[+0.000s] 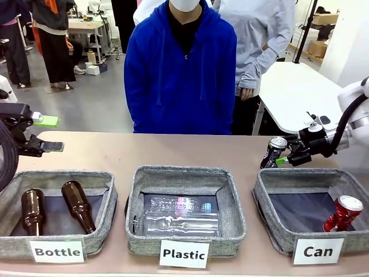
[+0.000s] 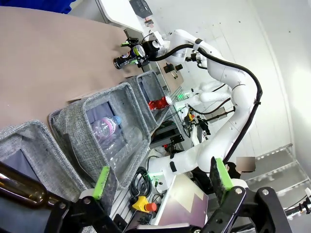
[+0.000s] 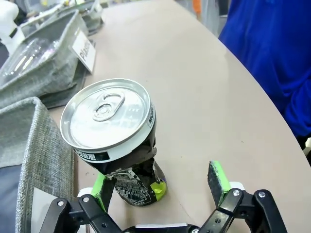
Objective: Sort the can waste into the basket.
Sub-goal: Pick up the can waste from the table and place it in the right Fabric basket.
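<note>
A dented black can (image 1: pixel 275 151) with a silver top stands upright on the table just behind the far left corner of the basket (image 1: pixel 300 173) labelled "Can". My right gripper (image 1: pixel 291 158) is open around its lower part. In the right wrist view the black can (image 3: pixel 116 141) sits close against one green pad (image 3: pixel 99 187), with a wide gap to the other. A red can (image 1: pixel 343 212) lies inside the basket at its right side. My left gripper (image 1: pixel 51 133) hangs open and holds nothing at the far left, above the table.
A basket labelled "Plastic" (image 1: pixel 181 173) holds clear bottles in the middle. At the left, a basket labelled "Bottle" (image 1: pixel 57 176) holds two brown glass bottles. A person in a blue hoodie (image 1: pixel 179 75) stands at the far edge. Bare table lies behind the baskets.
</note>
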